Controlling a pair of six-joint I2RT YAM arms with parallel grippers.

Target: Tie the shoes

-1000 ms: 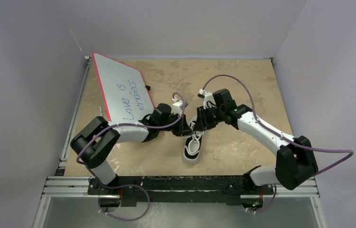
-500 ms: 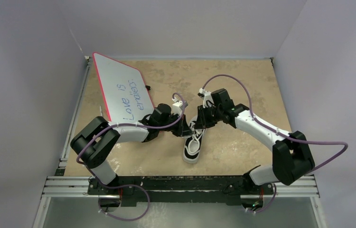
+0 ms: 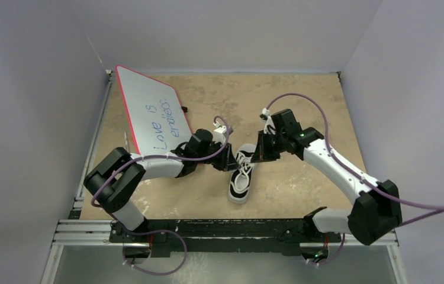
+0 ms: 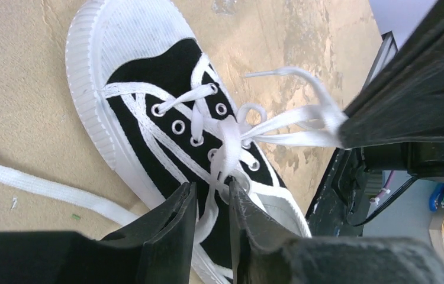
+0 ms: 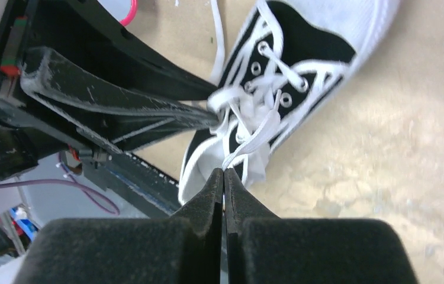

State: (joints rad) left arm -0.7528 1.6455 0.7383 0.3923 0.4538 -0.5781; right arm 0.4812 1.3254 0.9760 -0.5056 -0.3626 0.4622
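Right hand [image 5: 224, 174] at six o'clock, fingers pressed tight together on a white lace [image 5: 254, 139] running up toward one o'clock to the black-and-white sneaker [image 5: 311, 44] lying on the tan table [image 5: 385, 148], and the left hand [image 5: 208, 121] juts in from ten o'clock, tip at the tangled laces.

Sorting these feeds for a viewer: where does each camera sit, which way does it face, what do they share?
Top external: above and behind the bases, facing down on the table; shows left arm, right arm, sneaker, whiteboard.
Left wrist: on the left arm, facing along the left gripper at the laces.
Right wrist: on the right arm, facing along the right gripper, shut on a lace.
Shared: every view shows the sneaker.
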